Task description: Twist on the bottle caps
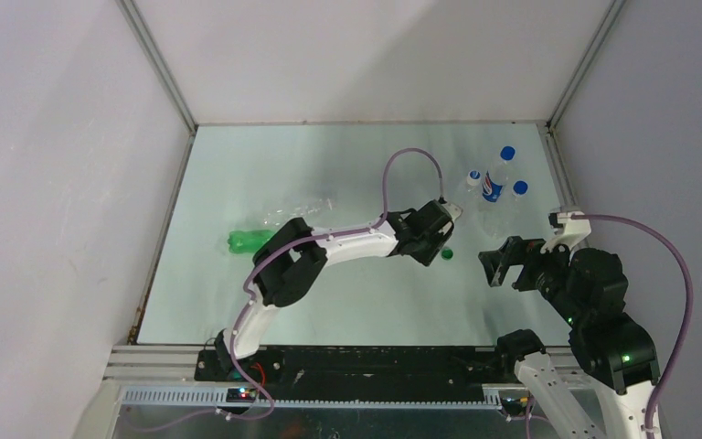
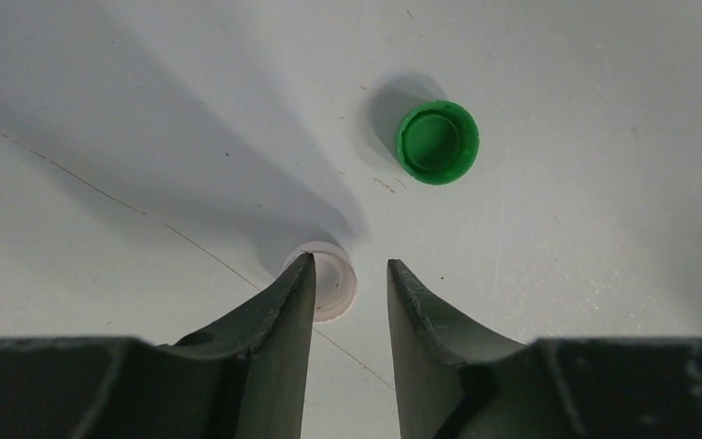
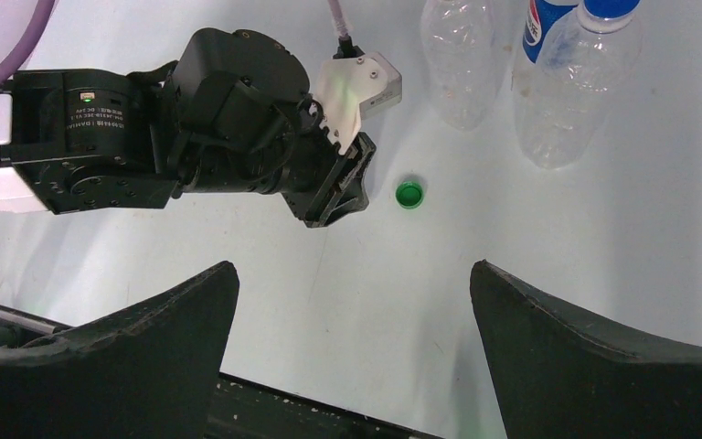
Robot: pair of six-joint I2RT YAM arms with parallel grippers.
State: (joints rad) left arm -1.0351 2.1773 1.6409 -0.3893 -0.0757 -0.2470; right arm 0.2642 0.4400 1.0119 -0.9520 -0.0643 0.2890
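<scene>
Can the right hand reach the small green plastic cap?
Probably yes: bare table lies between the open right hand and the small green plastic cap, though the left hand sits close beside it.

L arm (image 1: 347, 242) stretched fwd, L gripper (image 2: 349, 265) tipped down, jaws narrowly apart. R arm (image 1: 603, 302) folded, R gripper (image 3: 352, 267) jaws wide.

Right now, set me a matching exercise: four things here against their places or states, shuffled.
1. white cap
2. green cap
3. green bottle
4. right gripper

a. lying on its side
b. wide open, empty
c. open side up, apart from everything
d. at a fingertip of the left gripper

Pairs: 1-d, 2-c, 3-a, 4-b
</scene>
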